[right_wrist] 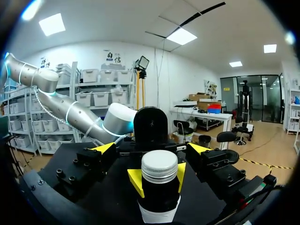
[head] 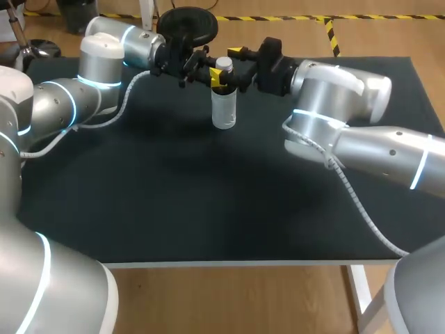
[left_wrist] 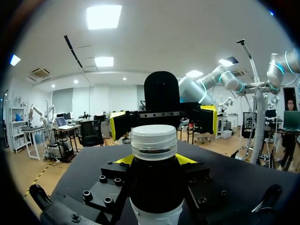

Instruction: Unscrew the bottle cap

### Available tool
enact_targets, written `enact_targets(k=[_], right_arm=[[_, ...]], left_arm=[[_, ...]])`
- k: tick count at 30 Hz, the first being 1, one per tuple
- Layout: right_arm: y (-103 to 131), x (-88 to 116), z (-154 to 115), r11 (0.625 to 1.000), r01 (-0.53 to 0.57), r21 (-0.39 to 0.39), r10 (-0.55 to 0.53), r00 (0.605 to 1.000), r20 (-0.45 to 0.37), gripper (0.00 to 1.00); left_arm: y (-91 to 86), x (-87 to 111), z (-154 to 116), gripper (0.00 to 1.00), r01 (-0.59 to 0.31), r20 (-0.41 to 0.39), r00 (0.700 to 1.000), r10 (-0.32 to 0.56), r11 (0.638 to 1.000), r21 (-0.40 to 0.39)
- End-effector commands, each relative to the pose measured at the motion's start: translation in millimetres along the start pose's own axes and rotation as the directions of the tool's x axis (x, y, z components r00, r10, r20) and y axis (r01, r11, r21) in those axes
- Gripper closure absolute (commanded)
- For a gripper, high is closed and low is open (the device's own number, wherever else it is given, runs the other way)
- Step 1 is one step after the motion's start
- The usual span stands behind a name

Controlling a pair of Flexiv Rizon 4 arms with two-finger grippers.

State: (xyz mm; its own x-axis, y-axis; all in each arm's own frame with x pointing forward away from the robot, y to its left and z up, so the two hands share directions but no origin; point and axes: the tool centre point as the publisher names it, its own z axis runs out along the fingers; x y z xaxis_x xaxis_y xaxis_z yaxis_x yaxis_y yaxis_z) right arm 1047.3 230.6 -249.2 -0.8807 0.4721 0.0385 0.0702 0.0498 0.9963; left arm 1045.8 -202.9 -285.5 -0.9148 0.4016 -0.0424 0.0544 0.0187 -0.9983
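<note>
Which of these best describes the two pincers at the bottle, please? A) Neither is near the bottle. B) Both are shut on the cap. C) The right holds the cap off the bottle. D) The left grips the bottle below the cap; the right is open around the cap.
D: the yellow tips of the left pincer press the bottle from both sides under the cap, while the right pincer stands wide open.
</note>
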Motion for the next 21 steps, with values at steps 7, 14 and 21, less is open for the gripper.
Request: enact_targets(k=[7, 14, 21], right_arm=[[0.0, -1.0, 4.9, 1.0, 0.007, -0.003, -0.007, 1.0, -0.002, 0.48], [-0.5, -2.5, 4.0, 1.0, 0.007, -0.003, -0.007, 1.0, 0.0, 0.76], [-2.1, -3.9, 3.1, 1.0, 0.003, 0.0, -0.003, 1.0, 0.0, 0.82]], left_arm=[[3.0, -6.9, -2.9, 1.0, 0.0, -0.048, 0.999, 0.0, 1.0, 0.006], [3.0, -6.9, -2.9, 1.0, 0.0, -0.048, 0.999, 0.0, 1.0, 0.006], [3.0, -6.9, -2.9, 1.0, 0.0, -0.048, 0.999, 0.0, 1.0, 0.006]])
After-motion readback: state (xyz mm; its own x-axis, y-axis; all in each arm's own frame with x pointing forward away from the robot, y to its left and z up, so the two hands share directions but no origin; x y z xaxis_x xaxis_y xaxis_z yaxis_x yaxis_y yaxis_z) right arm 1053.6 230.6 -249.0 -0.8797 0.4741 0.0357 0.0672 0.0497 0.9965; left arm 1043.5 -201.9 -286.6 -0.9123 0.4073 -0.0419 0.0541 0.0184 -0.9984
